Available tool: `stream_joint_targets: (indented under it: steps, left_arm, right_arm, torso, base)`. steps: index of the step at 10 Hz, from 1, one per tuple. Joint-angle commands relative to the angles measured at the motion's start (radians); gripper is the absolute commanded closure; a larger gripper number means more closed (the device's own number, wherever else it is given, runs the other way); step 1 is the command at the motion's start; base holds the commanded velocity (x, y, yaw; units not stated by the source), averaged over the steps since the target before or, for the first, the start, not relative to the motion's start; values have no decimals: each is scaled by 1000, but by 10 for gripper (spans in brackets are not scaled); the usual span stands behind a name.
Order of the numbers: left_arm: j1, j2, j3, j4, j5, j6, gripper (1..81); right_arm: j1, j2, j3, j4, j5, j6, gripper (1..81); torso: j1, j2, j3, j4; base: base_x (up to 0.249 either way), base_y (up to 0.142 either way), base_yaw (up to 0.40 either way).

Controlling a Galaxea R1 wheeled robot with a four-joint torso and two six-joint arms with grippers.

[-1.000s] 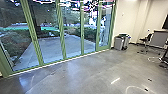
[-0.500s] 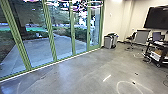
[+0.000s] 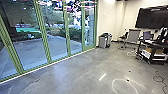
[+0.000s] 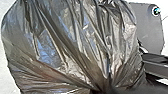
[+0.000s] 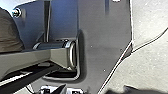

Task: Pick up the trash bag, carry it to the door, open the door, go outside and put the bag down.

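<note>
Large in the left wrist view is the dark, shiny trash bag, its plastic drawn together into tight folds at the neck. My left gripper is shut on that gathered neck. Part of the bag also appears at the edge of the right wrist view, apart from the right arm's camera. In the head view, a green-framed glass door wall runs along the left; its panels look closed. I cannot tell how my right gripper stands.
Through the glass lie a paved area and shrubs. Grey bins stand by the far wall. To the right are a chair, a loaded black cart and a cable on the concrete floor.
The head camera has turned to the right, bringing the cart and the wall screen further into sight while the glass panels slide leftward in the picture.
</note>
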Motion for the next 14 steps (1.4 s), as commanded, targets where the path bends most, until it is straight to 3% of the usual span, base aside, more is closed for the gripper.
stream_joint_targets:
  steps: [1, 8, 14]
  left_arm:
    - [-55, -13, -2, -6, 77, 5, 811]
    - [-53, -4, -2, 7, 70, 5, 811]
    - [-53, -5, -2, 5, 67, 5, 811]
  right_arm:
    - [40, 5, -2, -3, -66, -4, 10]
    - [44, 4, -2, -3, -66, -4, 10]
    - [44, 5, -2, -1, -66, -4, 10]
  torso:
    - [0, 0, 0, 0]
    - [0, 0, 0, 0]
    - [-2, -1, 0, 0]
  base:
    - [0, 0, 0]
    - [0, 0, 0]
    - [80, 0, 0]
